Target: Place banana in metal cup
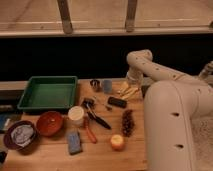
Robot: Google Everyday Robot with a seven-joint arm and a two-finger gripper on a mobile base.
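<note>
The banana (127, 90) is pale yellow with slim splayed strips and lies on the wooden table near its back right edge. The metal cup (94, 84) is small, dark and shiny, and stands upright at the back of the table, left of the banana. A blue-grey cup (107, 86) stands between them. My gripper (131, 80) hangs from the bent white arm (141, 61), directly over the banana's far end. It is close above the banana or touching it; I cannot tell which.
A black block (117, 102) lies just in front of the banana. A green tray (48, 93), red bowl (49, 123), white cup (76, 115), pliers (94, 119), pinecone (128, 122), round orange fruit (117, 142) and blue sponge (74, 142) fill the table. My forearm (172, 120) covers the right side.
</note>
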